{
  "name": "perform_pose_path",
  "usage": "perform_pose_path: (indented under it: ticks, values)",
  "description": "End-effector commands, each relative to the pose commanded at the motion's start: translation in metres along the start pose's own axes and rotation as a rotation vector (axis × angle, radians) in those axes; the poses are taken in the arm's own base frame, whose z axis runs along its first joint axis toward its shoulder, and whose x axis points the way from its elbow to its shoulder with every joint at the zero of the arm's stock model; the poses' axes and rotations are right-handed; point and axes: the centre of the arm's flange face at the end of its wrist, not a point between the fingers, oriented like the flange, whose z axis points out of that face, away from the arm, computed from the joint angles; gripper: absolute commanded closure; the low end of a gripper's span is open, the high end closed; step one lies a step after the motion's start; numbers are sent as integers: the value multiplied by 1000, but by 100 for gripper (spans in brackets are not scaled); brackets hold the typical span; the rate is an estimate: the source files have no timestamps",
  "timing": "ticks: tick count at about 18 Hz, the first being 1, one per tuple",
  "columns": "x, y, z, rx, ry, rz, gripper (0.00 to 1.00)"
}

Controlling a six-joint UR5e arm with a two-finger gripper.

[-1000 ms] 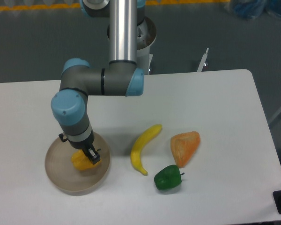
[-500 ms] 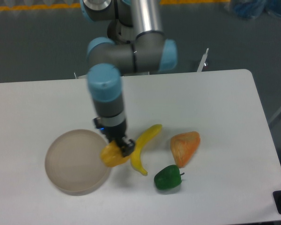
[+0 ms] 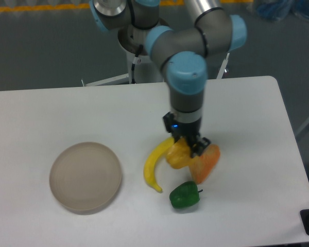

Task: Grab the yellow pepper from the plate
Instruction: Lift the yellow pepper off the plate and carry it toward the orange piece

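Hanging from the gripper [image 3: 188, 148], the yellow pepper [image 3: 177, 154] sits just below and slightly to the camera's left of the dark fingers, which are clamped on its upper part — the grip is closed on the fruit. The pepper appears lifted off the table [image 3: 247, 113], though its height cannot be judged from this single view. It shows between two neighbours: the banana [image 3: 155, 165], whose upper end lies just beside it on the camera's left, and the orange slice [image 3: 207, 163], which it partly overlaps on the camera's right. Whether it touches either one cannot be told.

Below the pepper, nearer the camera, lies the green pepper [image 3: 185, 195], stem pointing to the camera's right, apart from the held fruit.

The plate [image 3: 85, 176] rests well apart at the camera's left — round, beige, shallow, nothing in it.

Above the gripper rises the arm [image 3: 188, 85], grey tubes with blue joint caps, its wrist standing nearly upright over the fruit.
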Motion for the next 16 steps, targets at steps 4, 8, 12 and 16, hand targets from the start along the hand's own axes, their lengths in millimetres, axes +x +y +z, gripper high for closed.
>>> perform_pose_path:
  ticks: [4,8,12,16]
  values:
    - [-18,32,12,-6,18,63,79]
    - [-19,33,12,6,20,78,78]
    - [-23,39,8,8,17,109,79]
    - [-23,39,8,8,17,109,79]
